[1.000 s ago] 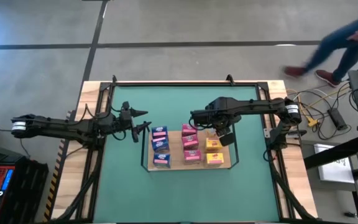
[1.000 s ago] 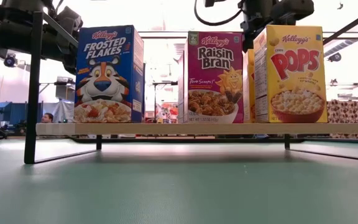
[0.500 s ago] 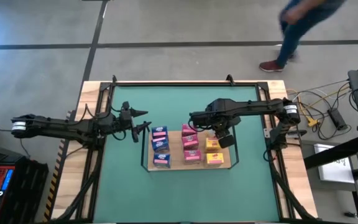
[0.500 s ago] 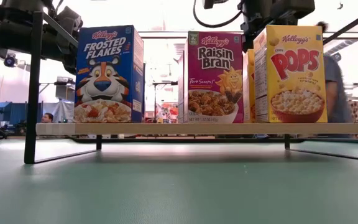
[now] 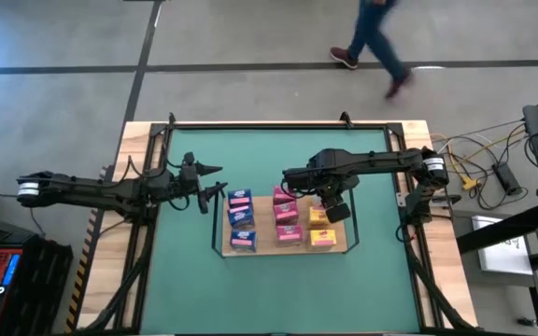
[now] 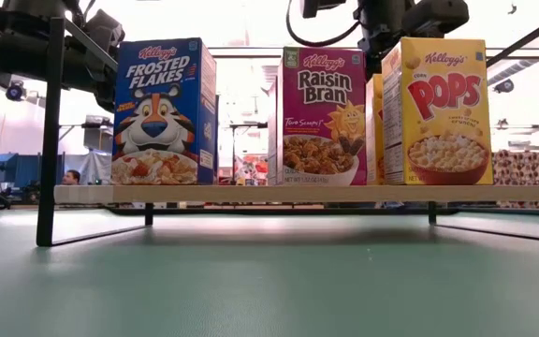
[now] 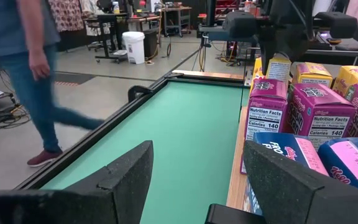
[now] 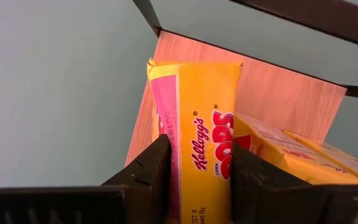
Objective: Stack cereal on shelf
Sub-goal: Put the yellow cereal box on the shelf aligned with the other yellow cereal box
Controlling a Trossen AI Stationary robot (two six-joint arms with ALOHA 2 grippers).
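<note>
High view: shelf point(image 5: 347, 245) mid-table, carrying cereal point(image 5: 286, 218) in blue, pink, yellow rows. Right gripper point(image 5: 326, 203) over yellow row's far end. Left gripper point(image 5: 215, 189) beside shelf's left edge, part-open, empty.
Right wrist view: fingers point(image 8: 143, 174) clamp yellow box point(image 8: 197, 149).

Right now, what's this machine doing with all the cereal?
The right gripper is clamped on a yellow box, setting it at the back of the yellow row on the shelf. Blue boxes and pink boxes already stand there. The left gripper waits open beside the shelf.
</note>
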